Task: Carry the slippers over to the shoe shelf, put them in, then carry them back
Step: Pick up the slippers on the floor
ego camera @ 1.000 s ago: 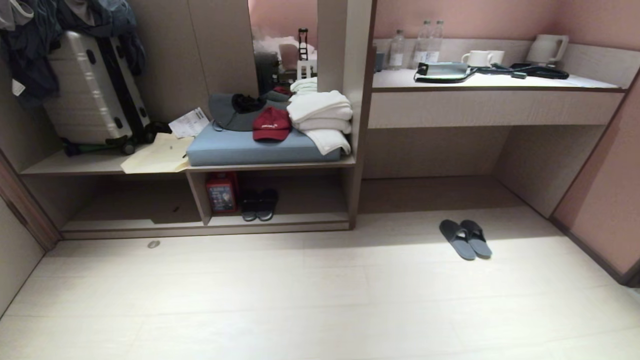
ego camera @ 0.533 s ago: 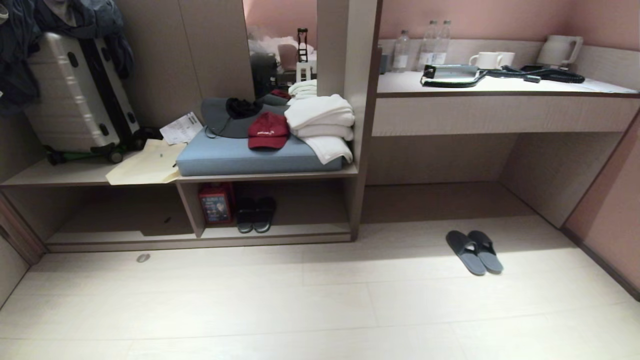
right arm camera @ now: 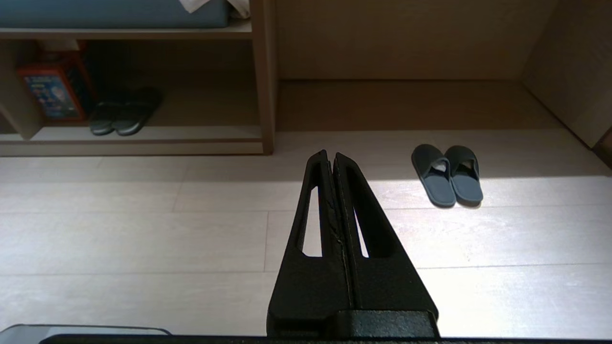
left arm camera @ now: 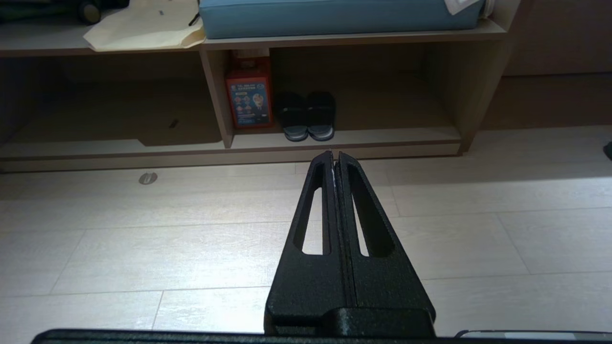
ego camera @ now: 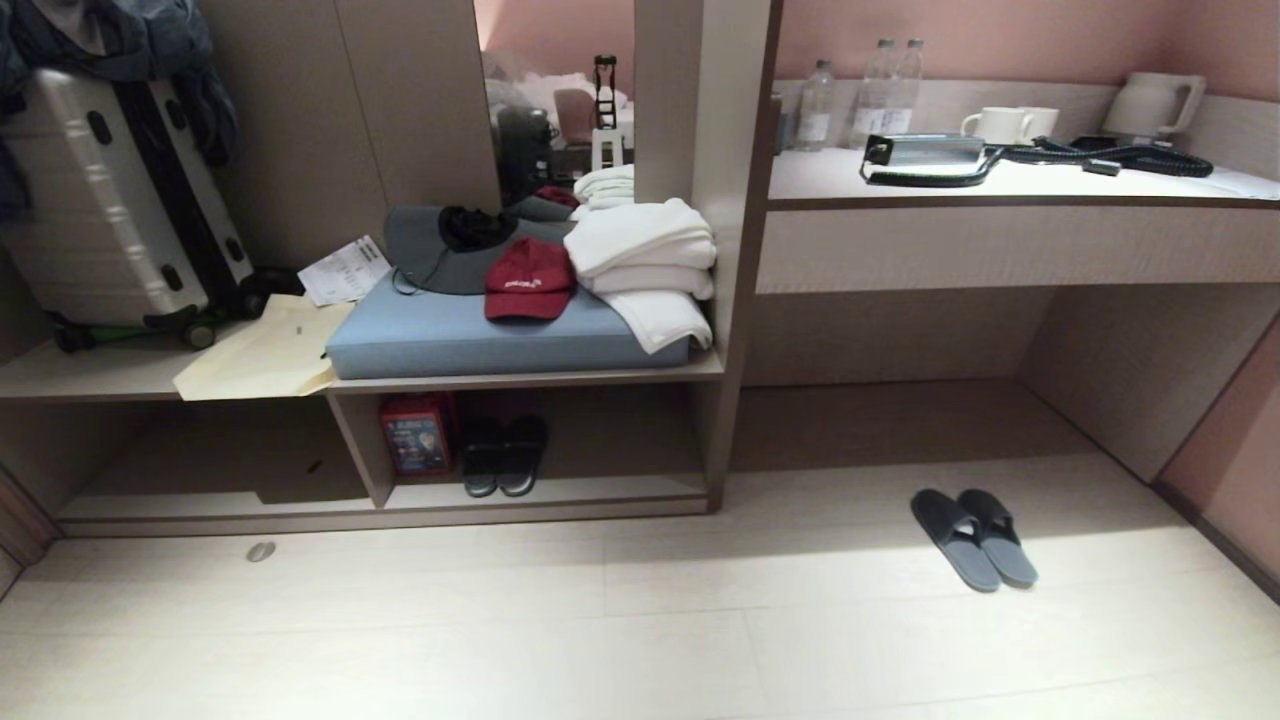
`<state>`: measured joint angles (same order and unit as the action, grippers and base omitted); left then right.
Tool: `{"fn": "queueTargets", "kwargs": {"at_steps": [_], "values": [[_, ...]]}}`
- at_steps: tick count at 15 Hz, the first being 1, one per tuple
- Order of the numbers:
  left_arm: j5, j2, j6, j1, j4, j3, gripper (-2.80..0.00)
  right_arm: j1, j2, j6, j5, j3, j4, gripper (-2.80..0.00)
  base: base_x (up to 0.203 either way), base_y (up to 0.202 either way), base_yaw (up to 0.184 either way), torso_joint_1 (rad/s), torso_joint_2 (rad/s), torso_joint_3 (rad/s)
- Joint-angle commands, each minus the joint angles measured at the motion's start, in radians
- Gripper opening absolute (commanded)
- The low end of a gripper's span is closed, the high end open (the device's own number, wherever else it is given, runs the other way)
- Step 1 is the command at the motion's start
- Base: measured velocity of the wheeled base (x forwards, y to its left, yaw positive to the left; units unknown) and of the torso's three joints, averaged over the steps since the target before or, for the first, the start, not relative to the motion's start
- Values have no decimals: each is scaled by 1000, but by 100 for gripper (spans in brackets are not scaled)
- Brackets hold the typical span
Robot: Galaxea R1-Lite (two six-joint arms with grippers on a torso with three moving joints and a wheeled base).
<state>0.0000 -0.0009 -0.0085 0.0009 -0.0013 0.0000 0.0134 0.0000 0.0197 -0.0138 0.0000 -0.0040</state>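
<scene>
Nothing done: slippers (ego camera: 973,537) on floor (ego camera: 600,640), well apart from shoe shelf (ego camera: 560,492); both end effectors (left arm camera: 333,156) (right arm camera: 332,156) clenched, apparently empty.

The slippers (ego camera: 973,535) are plain dark grey-blue with darker toe bands. The shoe shelf (ego camera: 560,490) is beige wood-grain with a pale base. Beyond the black left gripper (left arm camera: 333,155) sits a red box (left arm camera: 248,98) (blue printed panel) beside a dark pair with pale sole rims (left arm camera: 307,114).

slippers (ego camera: 973,537): on floor | right of shoe shelf (ego camera: 560,490), before desk recess (ego camera: 900,420)
</scene>
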Motion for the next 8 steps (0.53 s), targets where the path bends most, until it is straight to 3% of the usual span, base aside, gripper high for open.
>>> {"fn": "queueTargets", "kwargs": {"at_steps": [1,8], "values": [[1,1,-1,-1,0,0,-280,0,0,0,0,0,-1,-280,194,0,0,-2,2,7],[0,1,-1,-1,0,0,-280,0,0,0,0,0,-1,-280,197,0,1,2,3,4]]}}
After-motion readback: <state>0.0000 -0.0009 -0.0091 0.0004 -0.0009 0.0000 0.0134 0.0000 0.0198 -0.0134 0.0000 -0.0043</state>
